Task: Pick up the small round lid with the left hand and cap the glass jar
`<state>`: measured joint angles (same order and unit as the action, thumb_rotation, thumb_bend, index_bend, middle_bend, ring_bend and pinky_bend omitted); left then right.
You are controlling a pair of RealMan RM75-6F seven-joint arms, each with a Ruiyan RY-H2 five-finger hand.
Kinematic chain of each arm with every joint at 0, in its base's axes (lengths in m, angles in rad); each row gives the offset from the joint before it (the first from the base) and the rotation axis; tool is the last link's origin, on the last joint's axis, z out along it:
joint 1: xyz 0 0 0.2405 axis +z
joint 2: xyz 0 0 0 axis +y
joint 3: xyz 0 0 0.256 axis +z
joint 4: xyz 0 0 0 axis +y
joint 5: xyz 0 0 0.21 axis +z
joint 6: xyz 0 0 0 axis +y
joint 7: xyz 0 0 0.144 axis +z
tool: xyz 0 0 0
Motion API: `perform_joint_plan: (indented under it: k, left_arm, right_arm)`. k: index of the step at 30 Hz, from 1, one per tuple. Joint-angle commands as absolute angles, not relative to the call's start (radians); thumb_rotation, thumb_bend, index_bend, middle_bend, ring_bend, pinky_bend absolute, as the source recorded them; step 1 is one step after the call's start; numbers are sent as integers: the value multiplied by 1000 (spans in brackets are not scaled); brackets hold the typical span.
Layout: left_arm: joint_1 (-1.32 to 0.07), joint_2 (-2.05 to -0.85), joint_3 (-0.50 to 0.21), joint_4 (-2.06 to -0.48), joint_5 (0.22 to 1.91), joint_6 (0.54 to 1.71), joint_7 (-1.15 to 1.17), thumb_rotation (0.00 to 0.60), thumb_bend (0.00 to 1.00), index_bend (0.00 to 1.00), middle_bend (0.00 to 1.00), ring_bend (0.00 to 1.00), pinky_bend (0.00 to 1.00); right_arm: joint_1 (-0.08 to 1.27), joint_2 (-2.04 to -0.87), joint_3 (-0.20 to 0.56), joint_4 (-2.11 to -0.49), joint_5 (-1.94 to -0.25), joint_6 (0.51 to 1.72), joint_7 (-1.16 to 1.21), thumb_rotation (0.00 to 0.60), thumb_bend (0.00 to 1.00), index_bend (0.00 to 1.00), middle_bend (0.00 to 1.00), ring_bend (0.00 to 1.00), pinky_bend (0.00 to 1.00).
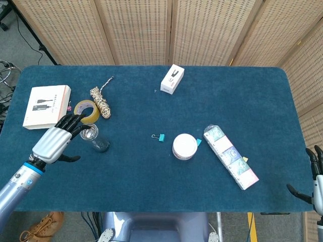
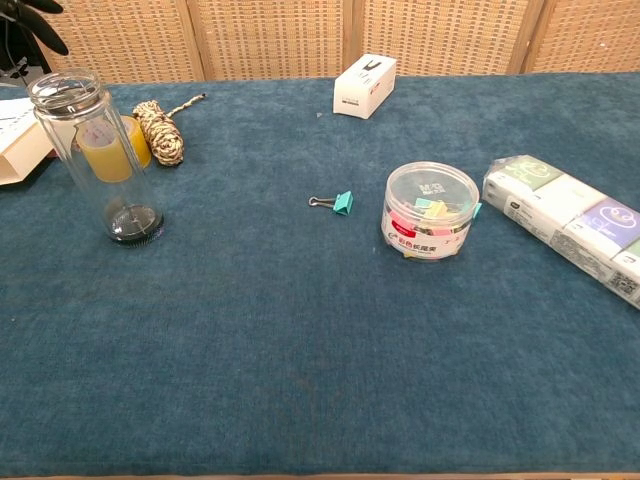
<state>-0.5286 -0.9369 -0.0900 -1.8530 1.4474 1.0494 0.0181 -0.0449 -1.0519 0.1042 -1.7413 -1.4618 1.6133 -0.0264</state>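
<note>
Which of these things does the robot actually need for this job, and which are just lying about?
For the job: glass jar, left hand; I see no loose lid.
Lying about: tape roll, twine bundle, flat white box, small white box, binder clip, tub of clips, tissue packs.

- The counter (image 1: 151, 201) is covered in dark blue cloth.
- Left side: a flat white box (image 1: 46, 106), a tape roll (image 1: 87, 111), a twine bundle (image 1: 100, 101) and an upright glass jar (image 2: 98, 155).
- Far middle: a small white box (image 1: 172, 79).
- Centre: a teal binder clip (image 1: 160, 137) and a clear round tub (image 2: 431, 211).
- Right: a tissue multipack (image 1: 230, 157).
</note>
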Motion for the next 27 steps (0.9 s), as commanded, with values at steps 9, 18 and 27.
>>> perform_joint_plan:
  k: [9, 18, 27]
  left_arm:
    - [-524, -965, -80, -1849, 1427, 1047, 57, 600, 0, 233, 0, 0, 0]
    - [-514, -981, -66, -1837, 1434, 1051, 52, 600, 0, 232, 0, 0, 0]
    - [-522, -995, -72, -1838, 1410, 1041, 80, 600, 0, 234, 0, 0, 0]
  right_arm:
    - [-46, -1051, 105, -1740, -1459, 1615, -22, 600, 0, 30, 0, 0, 0]
    - [-47, -1050, 105, -1742, -1460, 1615, -24, 600, 0, 30, 0, 0, 0]
    - [-46, -1051, 105, -1743, -1461, 1613, -26, 600, 0, 30, 0, 0, 0]
